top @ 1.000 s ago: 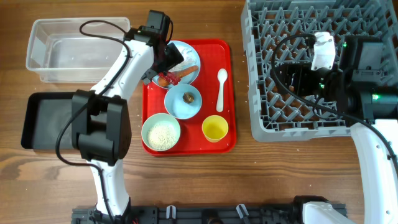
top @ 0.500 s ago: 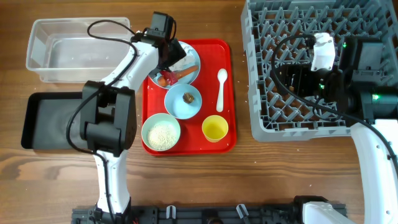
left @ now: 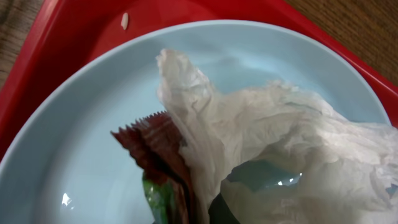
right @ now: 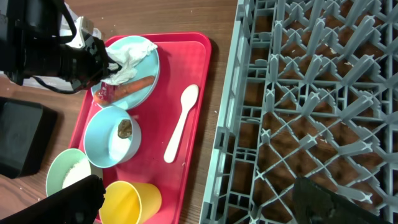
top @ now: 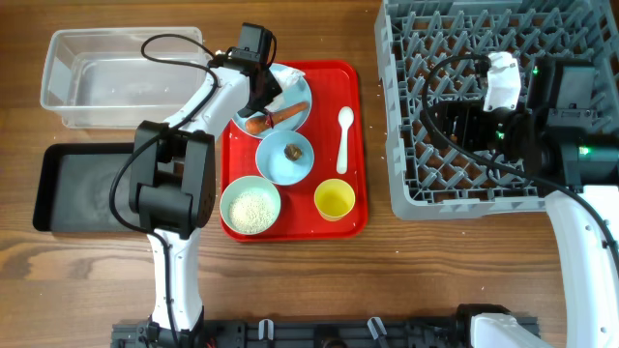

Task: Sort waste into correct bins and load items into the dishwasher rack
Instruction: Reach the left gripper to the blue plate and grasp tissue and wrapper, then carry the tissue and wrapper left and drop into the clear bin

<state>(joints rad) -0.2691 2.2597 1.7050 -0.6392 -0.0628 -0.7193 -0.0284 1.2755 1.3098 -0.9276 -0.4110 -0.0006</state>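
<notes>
Left gripper (top: 263,97) shifted slightly across pale blue plate (top: 296,85) since earlier frame, jaws gone from spread to clenched.
Overhead: orange carrot (top: 282,116) on plate, red tray (top: 348,193) beneath; dishwasher rack (top: 416,184) at right.
Left wrist: crumpled wrapper (left: 158,149) pinched, white tissue (left: 280,137) bunched against it, over plate.
Right wrist: right gripper (right: 198,183) spread wide, empty, above rack edge.

Left arm (top: 198,104): white links, black joints, black cables (top: 145,46). Right arm (top: 580,232): green lights.
</notes>
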